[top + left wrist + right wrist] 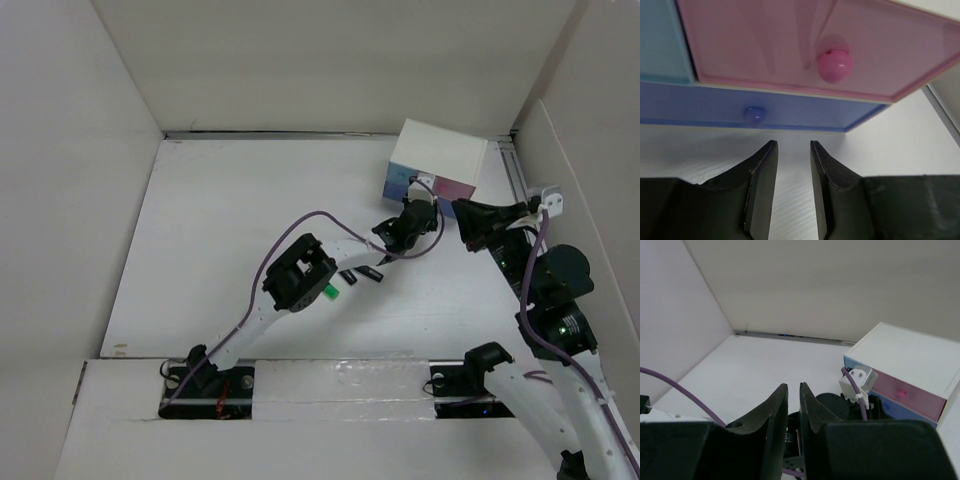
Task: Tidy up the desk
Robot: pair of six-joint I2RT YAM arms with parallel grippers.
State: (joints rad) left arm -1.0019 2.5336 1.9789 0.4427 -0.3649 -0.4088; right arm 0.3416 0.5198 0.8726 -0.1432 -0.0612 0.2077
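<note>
The desk (230, 250) is a white tabletop walled by white panels. At its back right stands a small white drawer box (440, 158). My left gripper (413, 208) sits just in front of that box. In the left wrist view its jaws (792, 145) stand partly open over bare desk with nothing between them, facing the blue drawer's knob (754, 114) and below the pink drawer's knob (834, 65). My right gripper (460, 210) hovers to the right of the left one; its jaws (793, 386) show a narrow gap holding nothing.
Two small dark objects (348, 277) (369, 271) lie mid-desk beside the left forearm. A purple cable (300, 225) loops above the left arm. A light-blue drawer front (660, 40) sits left of the pink one. A metal rail (516, 175) runs along the right wall.
</note>
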